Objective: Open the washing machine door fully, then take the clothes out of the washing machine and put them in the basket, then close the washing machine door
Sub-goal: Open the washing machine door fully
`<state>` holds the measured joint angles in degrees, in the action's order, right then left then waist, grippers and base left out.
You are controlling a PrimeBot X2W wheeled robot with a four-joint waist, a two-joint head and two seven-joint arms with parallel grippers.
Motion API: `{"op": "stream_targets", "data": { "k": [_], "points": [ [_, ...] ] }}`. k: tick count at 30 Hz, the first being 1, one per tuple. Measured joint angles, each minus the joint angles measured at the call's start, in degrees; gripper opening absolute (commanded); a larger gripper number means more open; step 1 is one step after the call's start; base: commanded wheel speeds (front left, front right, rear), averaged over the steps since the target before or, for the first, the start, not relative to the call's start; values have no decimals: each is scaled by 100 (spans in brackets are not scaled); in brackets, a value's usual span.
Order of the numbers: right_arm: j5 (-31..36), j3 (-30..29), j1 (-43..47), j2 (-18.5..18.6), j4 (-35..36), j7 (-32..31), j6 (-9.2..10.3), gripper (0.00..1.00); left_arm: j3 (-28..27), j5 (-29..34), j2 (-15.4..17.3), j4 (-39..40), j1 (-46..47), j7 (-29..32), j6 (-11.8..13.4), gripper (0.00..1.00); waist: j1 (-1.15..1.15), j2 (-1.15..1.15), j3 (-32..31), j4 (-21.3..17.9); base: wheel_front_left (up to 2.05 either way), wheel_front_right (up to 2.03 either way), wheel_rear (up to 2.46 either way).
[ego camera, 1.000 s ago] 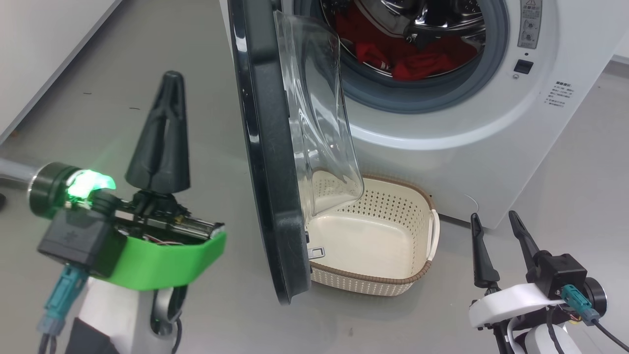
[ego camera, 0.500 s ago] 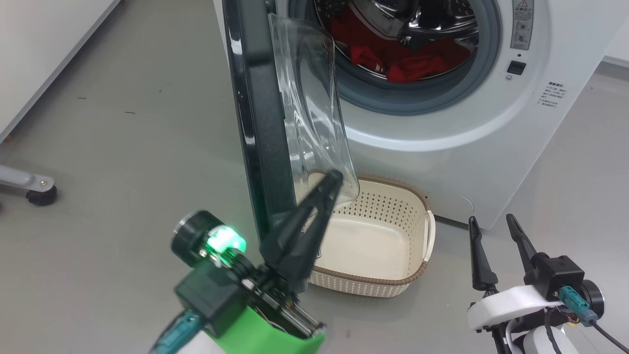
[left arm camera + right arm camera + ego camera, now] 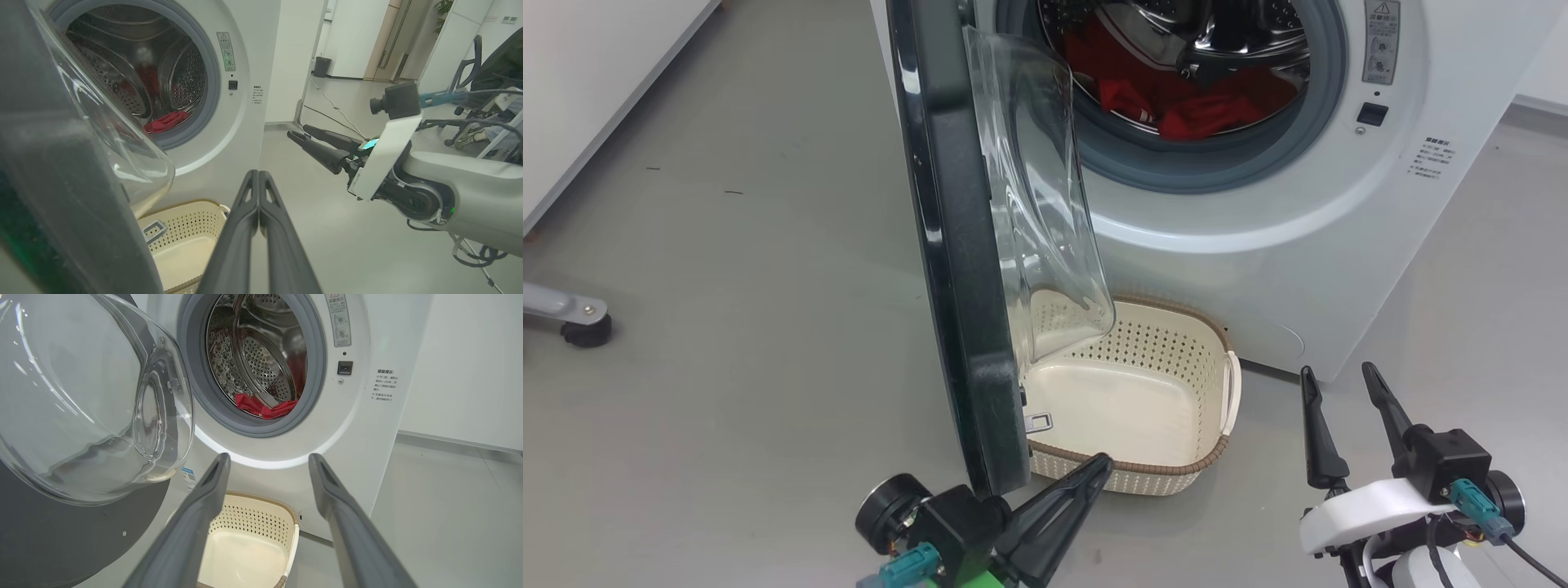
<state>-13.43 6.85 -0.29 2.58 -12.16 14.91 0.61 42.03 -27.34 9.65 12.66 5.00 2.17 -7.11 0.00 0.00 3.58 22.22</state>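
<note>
Your left tool (image 3: pixel 1096 467) sits at the bottom centre of the head view, its 2 fingers pressed together on nothing, tip just beside the lower edge of the washing machine door (image 3: pixel 956 286), on its glass side. That door rises edge-on up the middle of the frame, partly swung, so a push toward frame left looks like what opens it fully. Your right tool (image 3: pixel 1338 371), lower right, fingers apart and empty, is farther off. The basket (image 3: pixel 1160 467) lies below the glass bowl (image 3: pixel 1045 204); the clothes (image 3: pixel 1184 110), bright red and crumpled, lie in the drum (image 3: pixel 1233 33) of the washing machine (image 3: pixel 1258 245), upper centre
</note>
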Motion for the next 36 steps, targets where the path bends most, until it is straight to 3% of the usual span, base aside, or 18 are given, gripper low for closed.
{"op": "stream_targets", "data": {
  "k": [15,36],
  "points": [
    [-14,16,51,-1,-67,0,-1,100,-474,-187,57,-455,-56,138,3,0,0,0,4,-37,0,0,0],
    [-66,30,47,-3,-65,0,11,100,-917,-187,-22,-797,-25,102,383,0,0,0,123,-94,0,0,0]
  ]
}}
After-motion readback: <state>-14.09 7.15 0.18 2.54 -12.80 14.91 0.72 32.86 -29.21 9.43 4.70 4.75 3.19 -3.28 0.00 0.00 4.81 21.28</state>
